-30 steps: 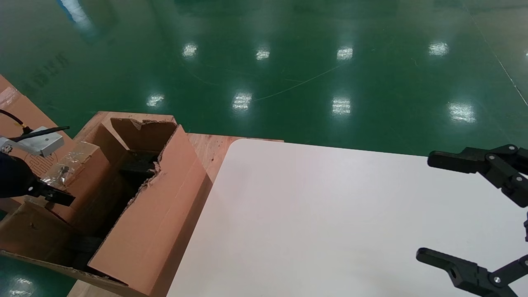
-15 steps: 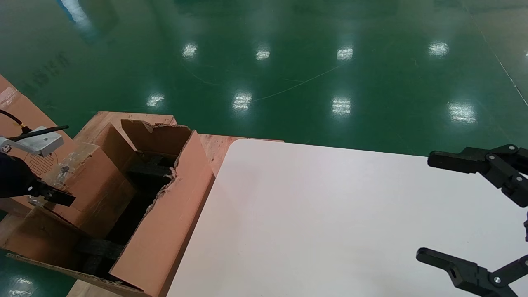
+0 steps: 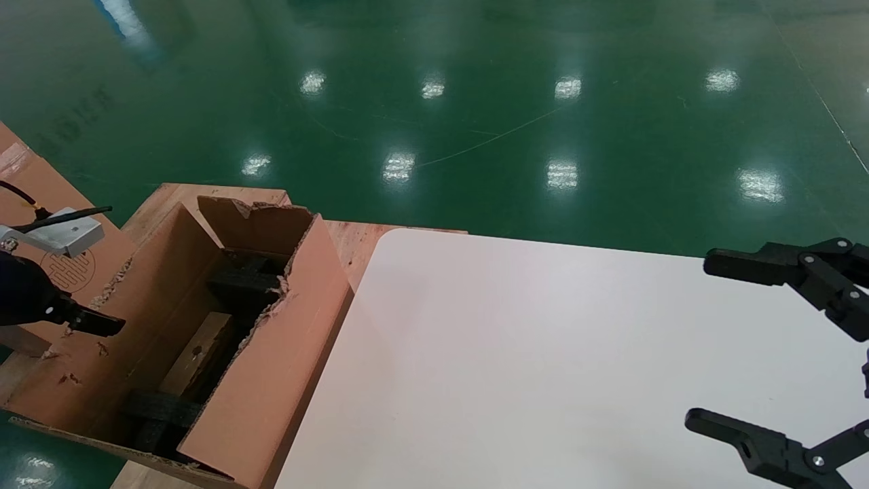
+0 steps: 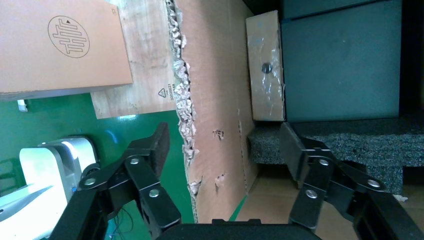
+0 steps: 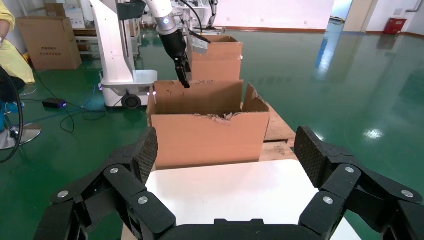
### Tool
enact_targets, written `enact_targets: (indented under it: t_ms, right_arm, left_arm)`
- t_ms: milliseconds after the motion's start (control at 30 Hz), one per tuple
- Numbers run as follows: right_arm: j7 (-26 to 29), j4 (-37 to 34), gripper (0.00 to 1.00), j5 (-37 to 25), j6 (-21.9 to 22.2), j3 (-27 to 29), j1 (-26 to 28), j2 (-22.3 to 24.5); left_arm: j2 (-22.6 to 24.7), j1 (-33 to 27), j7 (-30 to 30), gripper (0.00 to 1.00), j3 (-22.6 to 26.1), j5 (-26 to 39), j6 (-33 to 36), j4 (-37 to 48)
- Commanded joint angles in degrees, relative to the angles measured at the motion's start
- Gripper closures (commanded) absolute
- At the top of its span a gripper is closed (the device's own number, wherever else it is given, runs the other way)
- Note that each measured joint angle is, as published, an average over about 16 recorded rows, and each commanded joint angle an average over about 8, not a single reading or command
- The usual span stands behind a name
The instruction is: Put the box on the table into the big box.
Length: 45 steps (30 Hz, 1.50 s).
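Brown big box [image 3: 271, 353], white table [image 3: 516, 353], glossy green floor [image 3: 475, 102].

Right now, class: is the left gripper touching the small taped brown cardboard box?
Apart. The left wrist view shows the left gripper open, with the small taped brown cardboard box lying well beyond its fingertips.

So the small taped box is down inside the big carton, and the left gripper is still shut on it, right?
Not quite. The box does lie down inside the big box, but the left gripper is open above the carton with nothing between its fingers. The left wrist view shows it. The right gripper is parked over the table.
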Motion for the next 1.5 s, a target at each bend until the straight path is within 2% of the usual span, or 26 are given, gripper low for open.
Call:
enact_targets:
  t_ms: [33,267,467,633,867,1033,1267,1500]
  right_arm:
    - [0.0,0.0,0.0,0.0,0.0,0.0,0.0,0.0]
    - [0.0,0.0,0.0,0.0,0.0,0.0,0.0,0.0]
    - [0.0,0.0,0.0,0.0,0.0,0.0,0.0,0.0]
    - [0.0,0.0,0.0,0.0,0.0,0.0,0.0,0.0]
    - [0.0,0.0,0.0,0.0,0.0,-0.1,0.0,0.0]
    - [0.0,0.0,0.0,0.0,0.0,-0.1,0.0,0.0]
    - [-0.1,-0.1,0.0,0.1,0.0,-0.1,0.0,0.0]
    - [-0.1,-0.1,0.0,0.1,0.0,-0.1,0.0,0.0]
  left_arm:
    - [0.0,0.1,-0.1,0.0,0.1,0.0,0.0,0.1]
    - [0.4,-2.8,1.8,0.0,-2.0,-1.7,-0.1,-2.4]
    - [1.3,-6.4,5.2,0.0,-5.0,-6.6,0.7,-4.1]
    - [1.8,-8.6,9.9,0.0,-8.2,-14.4,1.6,-4.5]
    - [0.9,-10.0,19.4,0.0,-13.2,-30.1,3.6,-4.6]
    - [0.7,-9.6,24.1,0.0,-15.4,-38.3,4.8,-4.5]
    - [1.6,-8.1,26.0,0.0,-17.3,-41.8,6.0,-4.4]
    - [3.1,0.6,30.5,0.0,-26.8,-43.7,7.9,-4.0]
